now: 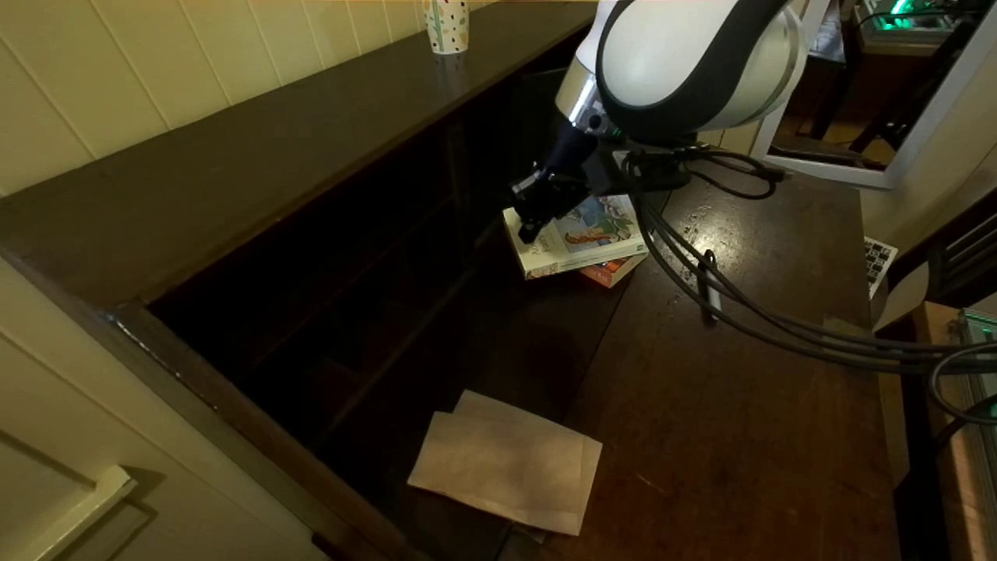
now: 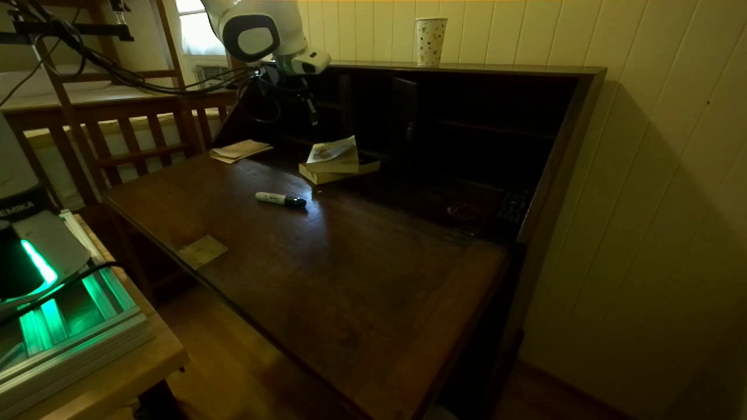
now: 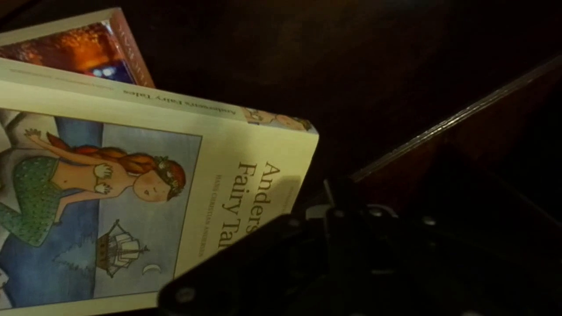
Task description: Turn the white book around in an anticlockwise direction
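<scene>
Closed, downward-angled end effector (image 1: 529,231)

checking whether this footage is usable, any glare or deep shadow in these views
In both exterior views, glare on the desk by the marker, compartments nearly black; in the wrist view, the hand is a dark silhouette, though large print on the white book is legible where uncovered.

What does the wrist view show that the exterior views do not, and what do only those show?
Wrist view only: a readable title, Andersen's Fairy Tales, on the white book.
Both exterior views only: the paper cup on the ledge, the marker and paper sheets on the desk.
Shared: the white book lying on a lower book, and the gripper.
</scene>
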`<control>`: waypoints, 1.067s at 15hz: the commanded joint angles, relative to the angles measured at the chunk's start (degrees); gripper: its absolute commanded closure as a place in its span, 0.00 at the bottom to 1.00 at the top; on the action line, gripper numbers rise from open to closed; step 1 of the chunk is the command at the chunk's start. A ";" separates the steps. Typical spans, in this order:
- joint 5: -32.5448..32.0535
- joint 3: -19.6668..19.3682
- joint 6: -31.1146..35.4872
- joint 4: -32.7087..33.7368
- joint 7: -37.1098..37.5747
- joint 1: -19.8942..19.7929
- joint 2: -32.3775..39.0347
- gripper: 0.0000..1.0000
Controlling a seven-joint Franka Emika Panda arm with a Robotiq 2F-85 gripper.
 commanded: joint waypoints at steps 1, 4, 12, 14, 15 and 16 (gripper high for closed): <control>4.82 3.86 1.51 3.52 -6.89 -3.63 4.41 1.00; 6.11 5.84 2.12 5.49 -9.67 -5.65 6.84 1.00; 6.28 9.36 1.18 8.42 -11.70 -9.36 11.65 1.00; 5.70 9.37 0.41 8.30 -11.45 -9.49 12.06 1.00; 5.57 9.12 0.06 8.28 -10.93 -9.39 12.00 1.00; 5.88 9.50 -0.69 8.43 -11.11 -9.80 11.93 1.00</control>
